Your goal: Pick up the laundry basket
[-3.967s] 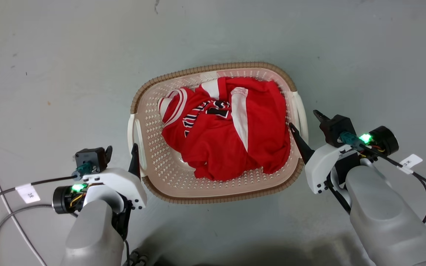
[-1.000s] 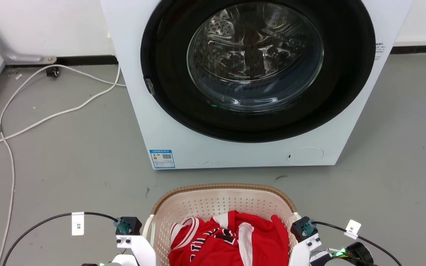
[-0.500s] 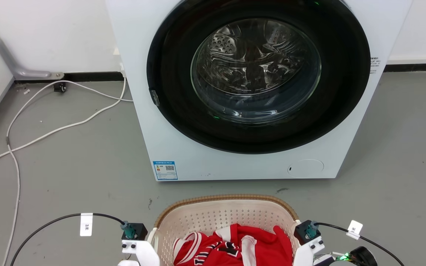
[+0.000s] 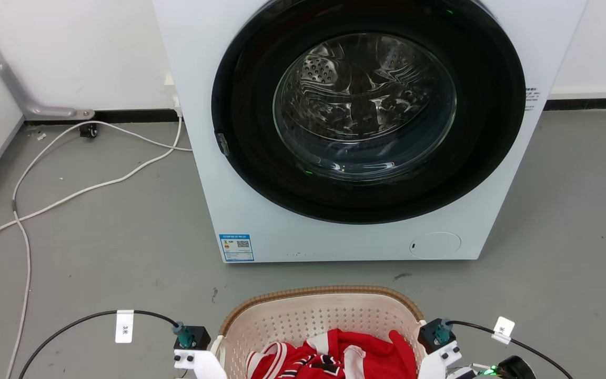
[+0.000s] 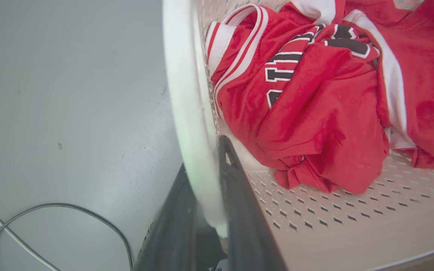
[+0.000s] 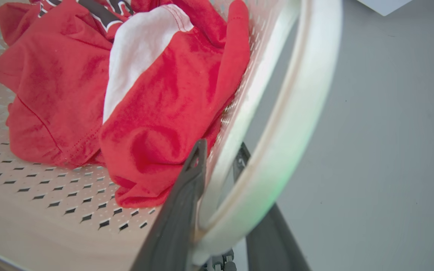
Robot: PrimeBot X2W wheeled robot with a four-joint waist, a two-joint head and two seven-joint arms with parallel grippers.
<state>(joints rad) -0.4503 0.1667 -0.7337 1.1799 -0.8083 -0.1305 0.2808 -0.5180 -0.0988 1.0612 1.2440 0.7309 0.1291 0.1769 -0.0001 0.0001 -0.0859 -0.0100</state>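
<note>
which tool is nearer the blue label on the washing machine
Left. The left tool grips the laundry basket below and slightly left of the blue label; the right tool grips its right side, well to the label's right.

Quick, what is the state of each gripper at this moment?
Left gripper: closed on the laundry basket, at its left side.
Right gripper: closed on the laundry basket, at its right side.

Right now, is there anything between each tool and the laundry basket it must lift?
Nothing visible. On the laundry basket, the left tool clamps one white handle between its fingers, and the right tool clamps the other handle.
</note>
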